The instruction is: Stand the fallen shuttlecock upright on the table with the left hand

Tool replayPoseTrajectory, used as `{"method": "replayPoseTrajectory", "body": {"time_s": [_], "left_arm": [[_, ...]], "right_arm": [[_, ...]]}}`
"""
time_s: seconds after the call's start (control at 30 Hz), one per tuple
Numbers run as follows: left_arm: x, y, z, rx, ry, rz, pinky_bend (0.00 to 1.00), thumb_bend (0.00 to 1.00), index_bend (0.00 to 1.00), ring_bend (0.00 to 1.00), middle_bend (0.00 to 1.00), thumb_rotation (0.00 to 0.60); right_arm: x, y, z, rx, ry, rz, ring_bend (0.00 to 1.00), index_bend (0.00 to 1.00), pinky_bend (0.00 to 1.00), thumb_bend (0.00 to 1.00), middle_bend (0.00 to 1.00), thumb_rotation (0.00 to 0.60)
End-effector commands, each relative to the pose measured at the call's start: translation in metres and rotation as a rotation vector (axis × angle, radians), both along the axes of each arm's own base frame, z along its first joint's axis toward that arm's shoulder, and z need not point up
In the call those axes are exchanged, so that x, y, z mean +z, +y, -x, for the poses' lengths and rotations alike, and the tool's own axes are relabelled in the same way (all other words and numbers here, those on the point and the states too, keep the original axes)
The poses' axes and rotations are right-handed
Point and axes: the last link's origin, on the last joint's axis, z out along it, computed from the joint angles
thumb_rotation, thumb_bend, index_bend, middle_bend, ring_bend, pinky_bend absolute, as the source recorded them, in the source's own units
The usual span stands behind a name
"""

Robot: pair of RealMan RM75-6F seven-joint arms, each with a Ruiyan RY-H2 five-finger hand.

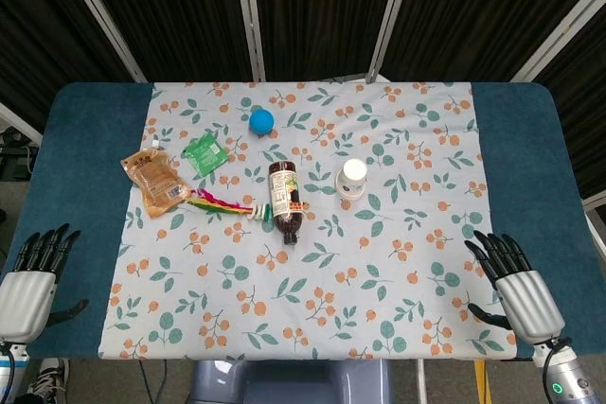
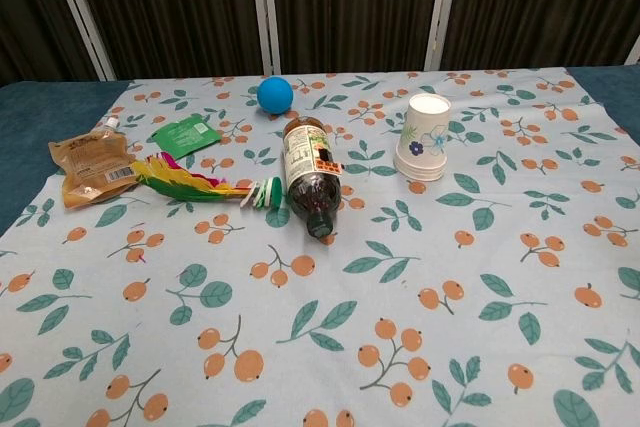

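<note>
The shuttlecock [image 1: 227,204] [image 2: 205,184] lies on its side on the patterned cloth, its coloured feathers pointing left and its white and green disc base beside the dark bottle [image 1: 284,200] [image 2: 311,176]. At the table's near left corner, well short of the shuttlecock, my left hand [image 1: 31,276] rests open with its fingers spread. My right hand [image 1: 514,283] rests open at the near right corner. Neither hand shows in the chest view.
A brown snack pouch [image 1: 154,181] [image 2: 91,166] lies just left of the feathers, a green packet [image 1: 205,154] [image 2: 185,135] behind them. A blue ball [image 1: 261,121] [image 2: 275,94] sits further back. An upside-down paper cup [image 1: 352,178] [image 2: 424,136] stands right of the fallen bottle.
</note>
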Motion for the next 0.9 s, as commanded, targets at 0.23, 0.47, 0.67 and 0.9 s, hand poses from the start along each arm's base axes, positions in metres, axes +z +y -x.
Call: {"method": "replayPoseTrajectory", "body": {"time_s": [0.23, 0.47, 0.67, 0.9], "left_arm": [[0.000, 0.000, 0.000, 0.000, -0.001, 0.000, 0.00, 0.14, 0.03, 0.00, 0.00, 0.600], [-0.002, 0.002, -0.001, 0.001, -0.006, 0.006, 0.00, 0.14, 0.04, 0.00, 0.00, 0.600], [-0.004, 0.023, -0.007, 0.000, -0.018, 0.010, 0.00, 0.22, 0.12, 0.00, 0.00, 0.600], [-0.012, 0.086, -0.025, -0.025, 0.018, -0.007, 0.00, 0.27, 0.22, 0.00, 0.00, 0.600]], "right_arm": [[0.000, 0.000, 0.000, 0.000, -0.001, 0.000, 0.00, 0.08, 0.00, 0.05, 0.00, 0.600], [-0.001, 0.000, 0.000, -0.004, 0.000, -0.001, 0.00, 0.08, 0.00, 0.05, 0.00, 0.600], [-0.001, -0.001, 0.000, -0.009, -0.004, -0.003, 0.00, 0.08, 0.00, 0.05, 0.00, 0.600], [0.001, 0.000, 0.000, -0.010, -0.011, -0.001, 0.00, 0.08, 0.00, 0.05, 0.00, 0.600]]}}
